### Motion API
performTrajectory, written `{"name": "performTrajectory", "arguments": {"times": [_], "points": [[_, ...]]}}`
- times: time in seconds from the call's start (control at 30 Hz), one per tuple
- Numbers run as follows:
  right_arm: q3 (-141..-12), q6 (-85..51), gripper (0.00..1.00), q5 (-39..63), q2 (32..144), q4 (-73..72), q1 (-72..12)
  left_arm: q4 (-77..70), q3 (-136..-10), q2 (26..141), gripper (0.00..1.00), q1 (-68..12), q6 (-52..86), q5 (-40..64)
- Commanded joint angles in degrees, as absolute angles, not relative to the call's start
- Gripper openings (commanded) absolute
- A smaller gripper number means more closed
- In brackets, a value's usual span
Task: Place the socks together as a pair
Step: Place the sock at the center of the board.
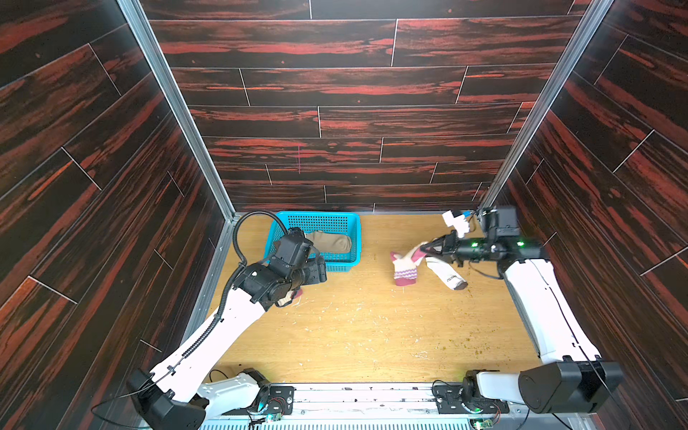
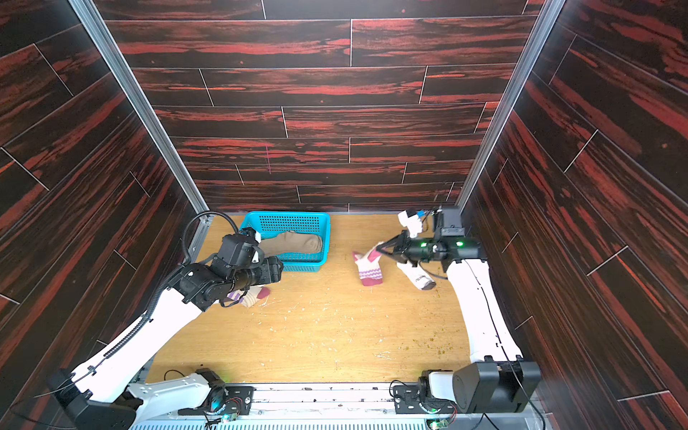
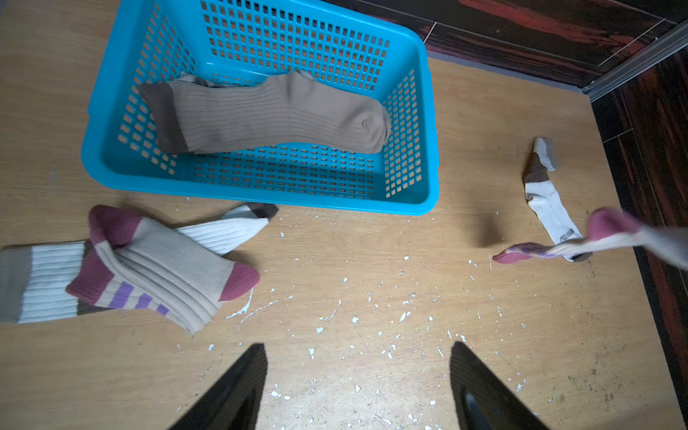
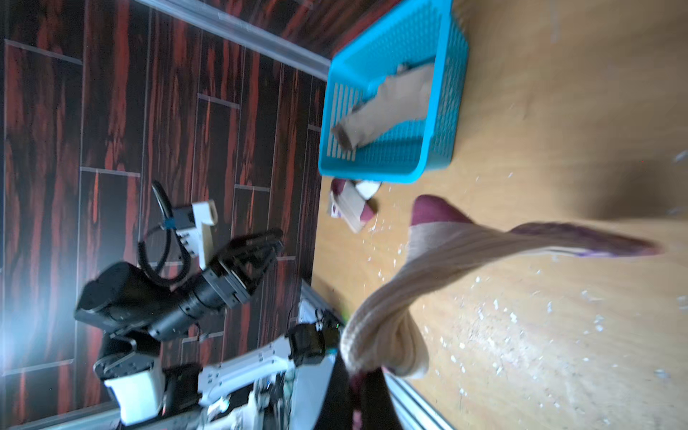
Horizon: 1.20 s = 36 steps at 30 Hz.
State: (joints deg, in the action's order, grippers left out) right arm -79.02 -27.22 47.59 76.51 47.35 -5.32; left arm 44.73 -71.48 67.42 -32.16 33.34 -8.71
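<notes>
My right gripper (image 1: 424, 247) is shut on the toe end of a maroon-beige sock with purple stripes (image 1: 404, 266). That sock hangs from the jaws with its cuff end above the wooden table (image 1: 372, 327). Beside it, under the right arm, a white sock with brown bands (image 1: 445, 273) lies flat. A matching maroon-beige sock (image 3: 167, 271) lies near my left arm, across another white sock with brown bands (image 3: 48, 279). My left gripper (image 3: 358, 346) stands open above bare table, holding nothing. A plain tan sock with a brown cuff (image 3: 268, 115) rests in the blue basket (image 3: 260, 201).
The blue basket (image 1: 318, 215) stands at the back left of the table, close to the left wrist. Dark wood-panel walls close in the sides and back. A white connector with a cable (image 1: 456, 221) is mounted on the right wrist. White flecks litter the tabletop.
</notes>
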Motion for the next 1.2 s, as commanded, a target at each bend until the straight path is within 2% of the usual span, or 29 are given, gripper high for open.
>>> {"name": "performTrajectory", "arguments": {"times": [0.0, 0.17, 0.33, 0.5, 0.63, 0.73, 0.8, 1.0, 1.17], "points": [[-76.0, -30.2, 0.00, 51.3, 76.5, 41.9, -9.1, 46.8, -71.6, 64.7, 0.79, -32.1, 34.0, -11.9], [-76.2, -31.3, 0.00, 48.2, 77.7, 40.4, -14.4, 47.9, -70.7, 62.5, 0.79, -32.0, 34.6, -13.6], [-82.0, -26.9, 0.00, 38.3, 79.8, 47.3, -12.8, 48.2, -70.0, 61.8, 0.81, -31.9, 34.9, -13.0], [-86.6, -26.1, 0.00, 36.0, 80.7, 46.9, -8.5, 47.7, -70.2, 62.1, 0.85, -31.8, 34.9, -11.7], [-87.2, -26.7, 0.00, 27.9, 79.7, 45.7, -8.3, 47.9, -70.5, 62.7, 0.86, -31.9, 34.7, -10.9], [-80.6, -29.6, 0.00, 20.7, 76.2, 41.0, -8.6, 48.4, -70.1, 62.3, 0.86, -31.9, 34.7, -10.6], [-71.6, -33.2, 0.00, 16.8, 72.7, 34.2, -11.1, 48.3, -69.2, 61.5, 0.86, -31.9, 34.8, -11.0], [-44.3, -50.2, 0.00, 7.6, 71.4, 10.5, -29.2, 48.1, -67.0, 61.0, 0.86, -31.9, 34.9, -11.5], [-39.9, -57.3, 0.00, 6.0, 77.8, 3.0, -39.3, 48.9, -65.6, 60.4, 0.86, -31.9, 35.2, -11.7]]}}
